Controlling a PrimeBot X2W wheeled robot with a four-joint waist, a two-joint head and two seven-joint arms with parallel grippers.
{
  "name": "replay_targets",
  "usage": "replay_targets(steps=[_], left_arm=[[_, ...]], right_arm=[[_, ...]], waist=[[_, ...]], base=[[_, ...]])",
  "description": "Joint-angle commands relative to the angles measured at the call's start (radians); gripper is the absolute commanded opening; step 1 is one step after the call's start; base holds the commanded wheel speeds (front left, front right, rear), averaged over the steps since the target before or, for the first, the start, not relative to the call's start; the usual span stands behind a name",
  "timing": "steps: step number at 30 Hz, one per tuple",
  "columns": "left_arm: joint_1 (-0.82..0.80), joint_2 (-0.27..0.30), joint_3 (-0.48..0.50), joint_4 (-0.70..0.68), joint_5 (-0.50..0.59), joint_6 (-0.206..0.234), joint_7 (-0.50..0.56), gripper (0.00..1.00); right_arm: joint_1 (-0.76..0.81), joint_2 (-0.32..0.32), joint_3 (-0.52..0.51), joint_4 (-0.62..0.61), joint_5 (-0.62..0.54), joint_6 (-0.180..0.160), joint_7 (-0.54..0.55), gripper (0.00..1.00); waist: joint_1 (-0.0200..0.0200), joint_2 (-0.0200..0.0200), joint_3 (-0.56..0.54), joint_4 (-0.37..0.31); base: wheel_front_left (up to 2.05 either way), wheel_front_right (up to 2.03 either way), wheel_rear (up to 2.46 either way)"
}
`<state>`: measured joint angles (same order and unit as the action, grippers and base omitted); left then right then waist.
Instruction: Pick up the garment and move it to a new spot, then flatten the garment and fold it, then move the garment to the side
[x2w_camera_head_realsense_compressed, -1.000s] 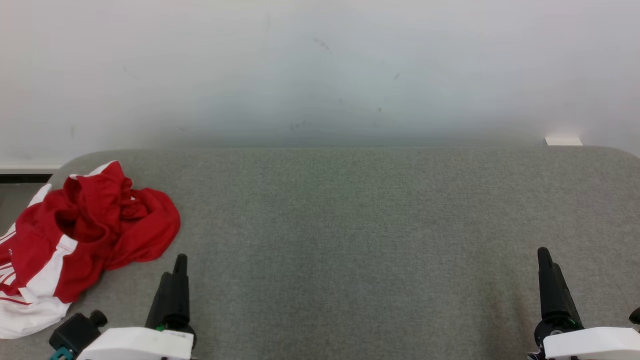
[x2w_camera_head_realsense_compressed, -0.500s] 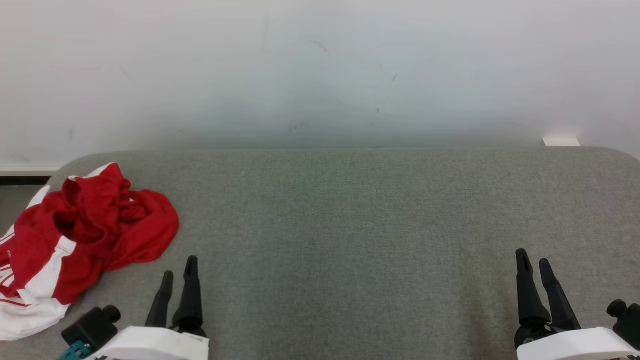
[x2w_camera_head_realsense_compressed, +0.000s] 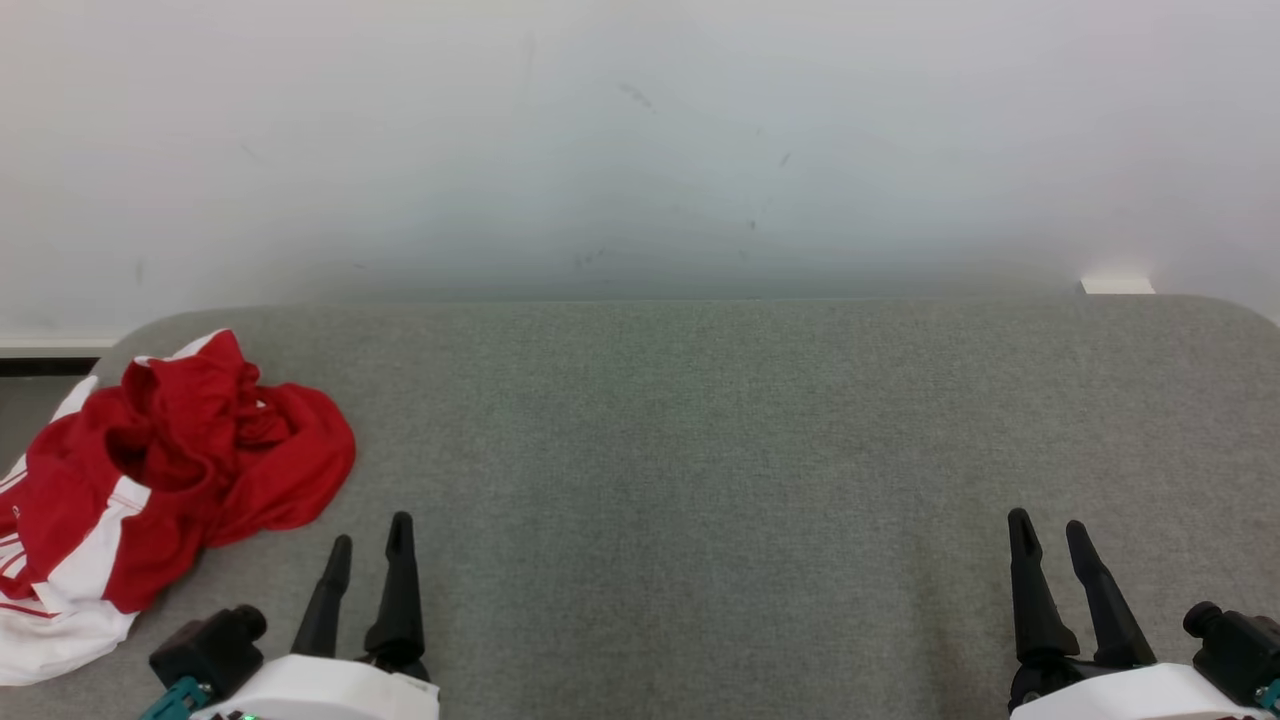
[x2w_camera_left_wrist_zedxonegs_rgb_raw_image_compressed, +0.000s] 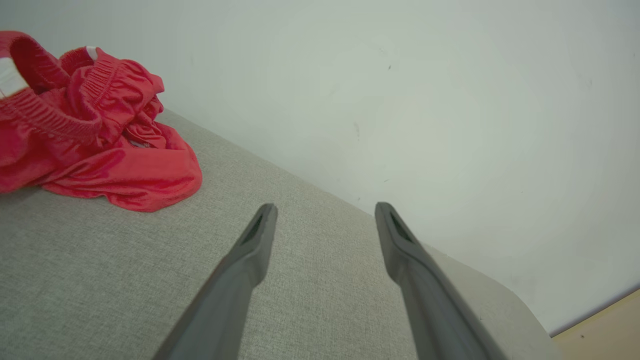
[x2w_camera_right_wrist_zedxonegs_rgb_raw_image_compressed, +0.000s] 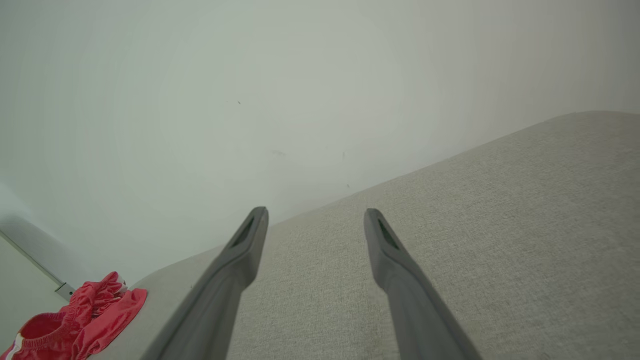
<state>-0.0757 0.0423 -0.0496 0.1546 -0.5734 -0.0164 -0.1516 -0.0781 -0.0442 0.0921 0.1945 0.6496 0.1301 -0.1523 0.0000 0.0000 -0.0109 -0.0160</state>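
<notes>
Grippers sit nearest, at the bottom of the head view: the left gripper (x2w_camera_head_realsense_compressed: 371, 530) at the lower left, the right gripper (x2w_camera_head_realsense_compressed: 1046, 521) at the lower right; both have their jaws spread wide and hold nothing; each wrist view shows two dark fingers parted above the grey table (x2w_camera_head_realsense_compressed: 700, 450), touching nothing. Just beyond the left gripper and to its left, near but apart, the garment (x2w_camera_head_realsense_compressed: 190, 460) lies crumpled by the table's left edge; it is shiny red fabric with white side panels and thin red stripes on the white, bunched in a heap with a gathered elastic waistband turned upward; its white part lies at the very edge. Farther off the table runs to a rounded far edge; behind it stands a pale wall (x2w_camera_head_realsense_compressed: 640, 150) with a few faint marks.
</notes>
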Motion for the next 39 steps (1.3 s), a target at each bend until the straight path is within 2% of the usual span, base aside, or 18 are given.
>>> replay_targets(steps=[1, 15, 39], left_arm=[[0.003, 0.008, -0.003, -0.007, 0.031, 0.003, -0.012, 1.00], [0.007, 0.009, -0.022, 0.004, 0.170, 0.015, -0.045, 1.00], [0.017, 0.011, -0.044, -0.009, 0.336, 0.030, -0.095, 1.00]], right_arm=[[0.000, -0.007, -0.001, -0.005, -0.031, 0.001, -0.010, 1.00], [0.009, -0.008, 0.000, -0.005, -0.156, 0.001, -0.046, 1.00], [0.011, -0.009, 0.020, -0.017, -0.305, 0.001, -0.095, 1.00]], waist=[[0.0000, 0.0000, -0.001, -0.001], [0.0000, 0.0000, -0.008, -0.003], [0.0000, 0.0000, -0.011, -0.006]], base=[[0.00, 0.00, 0.00], [0.00, 0.00, 0.00], [0.00, 0.00, 0.00]])
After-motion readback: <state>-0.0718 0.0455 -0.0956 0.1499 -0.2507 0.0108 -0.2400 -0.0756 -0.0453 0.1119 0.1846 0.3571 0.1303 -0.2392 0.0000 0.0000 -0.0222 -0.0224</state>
